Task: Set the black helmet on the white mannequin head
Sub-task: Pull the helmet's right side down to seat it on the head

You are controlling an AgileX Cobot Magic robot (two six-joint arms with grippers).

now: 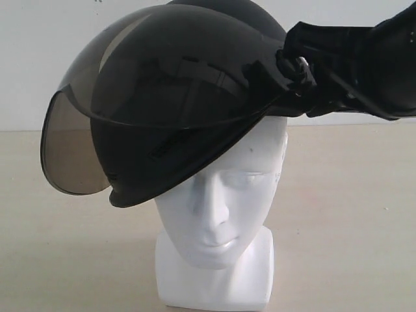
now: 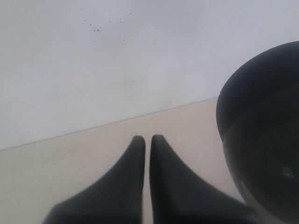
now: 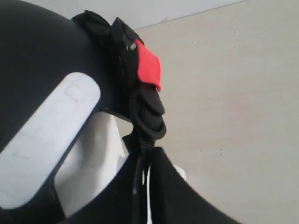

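The black helmet sits tilted over the crown of the white mannequin head. Its smoky visor juts to the left, and the face below the brow is uncovered. My right gripper reaches in from the right and is shut on the helmet's chin strap. In the right wrist view the right gripper pinches the strap just below a red tab, beside the helmet shell and the head. My left gripper is shut on nothing, apart from the helmet.
The head stands on its blocky neck base on a beige table. A plain white wall runs behind. The left arm does not show in the exterior view.
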